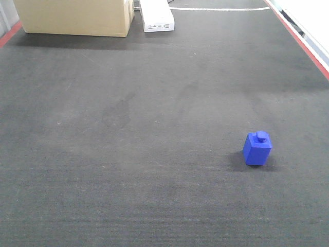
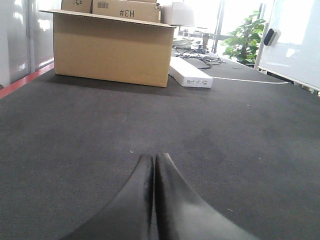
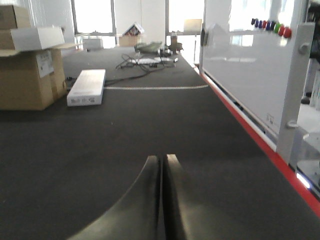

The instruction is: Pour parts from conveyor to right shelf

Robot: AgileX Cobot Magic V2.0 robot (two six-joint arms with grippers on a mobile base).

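Left gripper: black fingers pressed together, nothing between them, low over the belt. Right gripper the same, tips meeting, empty. Both sit above the dark grey woven conveyor belt, bare directly ahead of each wrist. The small bright blue plastic block stands upright, stud on top, on the belt's near right part; neither wrist view shows it. Step looks like the very start, part not yet picked up. Next move likely calls for the right gripper to spread its fingers and come down around the block, since it lies on that side. The right shelf is not in view, so the carry path cannot be judged. Plenty of flat room around the block — the red side edge runs along the right with a white board just beyond it. The tan cardboard box and flat white carton are close side by side at the far end.
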